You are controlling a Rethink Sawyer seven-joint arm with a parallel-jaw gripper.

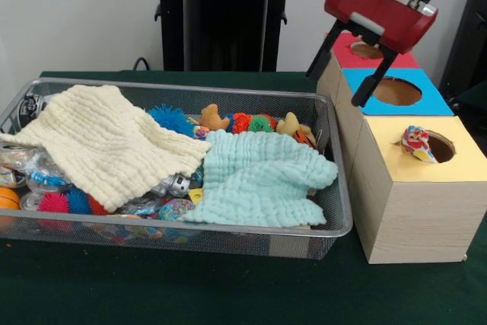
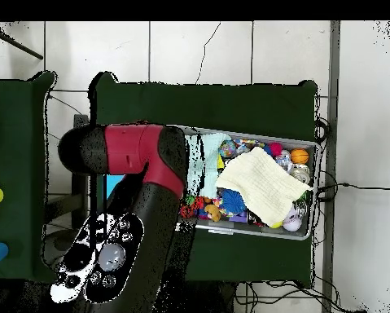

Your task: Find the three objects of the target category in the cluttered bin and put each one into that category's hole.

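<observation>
Green cloth covers the counter point(image 1: 190, 287). On it, near left, the wire-mesh bin point(image 1: 228, 235) holds cream and mint cloths over toys. Right of it, a printed fabric piece point(image 1: 416, 143) droops over the left rim of the yellow box's hole point(image 1: 441, 148), its length running into the opening. It looks light and floppy; pinch a bunched fold. Farther back, the claw point(image 1: 351, 62) hangs spread and empty.

Wire bin point(image 1: 335, 150): left end cut by frame edge in front view; left part covered by the arm point(image 2: 145, 187) overhead. Toys beneath cream cloth point(image 1: 106, 142) and mint cloth point(image 1: 259, 176): largely hidden. Boxes: hidden under the arm overhead. Printed fabric point(image 1: 415, 144) at yellow box's hole point(image 1: 440, 148): lower part concealed.
</observation>
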